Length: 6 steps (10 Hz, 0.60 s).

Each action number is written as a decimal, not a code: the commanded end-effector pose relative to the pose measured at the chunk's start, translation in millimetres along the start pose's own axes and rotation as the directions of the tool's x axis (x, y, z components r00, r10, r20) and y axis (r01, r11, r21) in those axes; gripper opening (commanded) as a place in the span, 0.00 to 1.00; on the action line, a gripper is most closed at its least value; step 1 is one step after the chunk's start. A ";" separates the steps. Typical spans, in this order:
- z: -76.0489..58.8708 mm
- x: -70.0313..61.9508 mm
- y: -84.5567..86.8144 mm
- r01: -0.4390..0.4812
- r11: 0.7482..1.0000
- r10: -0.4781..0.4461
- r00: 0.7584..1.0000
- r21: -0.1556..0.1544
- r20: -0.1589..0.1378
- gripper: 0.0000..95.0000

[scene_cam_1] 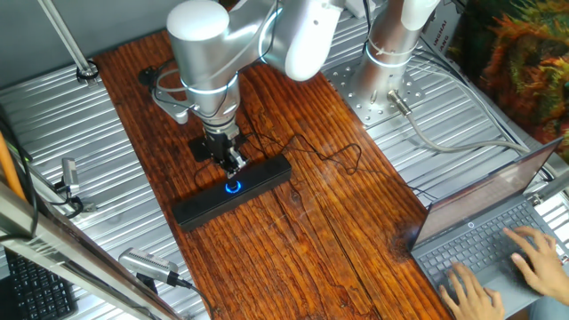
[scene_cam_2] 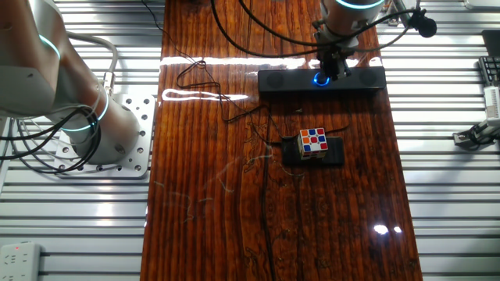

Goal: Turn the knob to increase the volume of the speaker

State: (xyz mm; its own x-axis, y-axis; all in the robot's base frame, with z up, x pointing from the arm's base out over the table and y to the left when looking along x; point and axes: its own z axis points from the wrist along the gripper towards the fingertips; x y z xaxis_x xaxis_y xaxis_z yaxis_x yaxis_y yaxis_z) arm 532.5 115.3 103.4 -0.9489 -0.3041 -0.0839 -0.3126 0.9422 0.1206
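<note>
Broadly, a long dark reddish wooden table top [scene_cam_2: 273,195] with a strong grain runs between ribbed metal surfaces [scene_cam_2: 453,203] on either side. Over it leans the silver and white robot arm [scene_cam_1: 209,53], its base bolted to a perforated metal plate [scene_cam_1: 369,93] beside the wood. At the corner of one fixed view, an open grey laptop [scene_cam_1: 484,236] sits on the ribbed metal with a person's two hands [scene_cam_1: 507,271] on its keys.

On the wood lies the speaker [scene_cam_2: 322,80], a long, slim black rectangular soundbar, set across the width of the table near one end. A thin black cable [scene_cam_2: 203,78] trails from that end in loose loops over the wood. Well apart from the bar, nearer the table's middle, a multicoloured puzzle cube [scene_cam_2: 313,143] rests on a small black square pad [scene_cam_2: 332,153].

The knob [scene_cam_1: 233,187], a small round black dial ringed by glowing blue light, sits midway along the speaker's top face. The two-finger gripper [scene_cam_1: 234,164] points straight down at it, fingertips a little above the blue ring. In the other fixed view the black fingers [scene_cam_2: 334,66] cover most of the dial, with only part of the blue glow showing beside them. The jaws look narrow, close at the dial, but whether they actually clamp it I cannot tell.
</note>
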 end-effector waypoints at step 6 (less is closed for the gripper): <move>9.7 -6.3 3.9 -0.007 1.000 0.007 1.000 -0.004 -0.007 0.00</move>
State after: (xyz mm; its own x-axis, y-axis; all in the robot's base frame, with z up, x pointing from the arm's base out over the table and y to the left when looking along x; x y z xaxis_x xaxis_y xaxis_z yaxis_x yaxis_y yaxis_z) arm 538.8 123.3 93.1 -0.9516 -0.2983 -0.0744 -0.3057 0.9438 0.1260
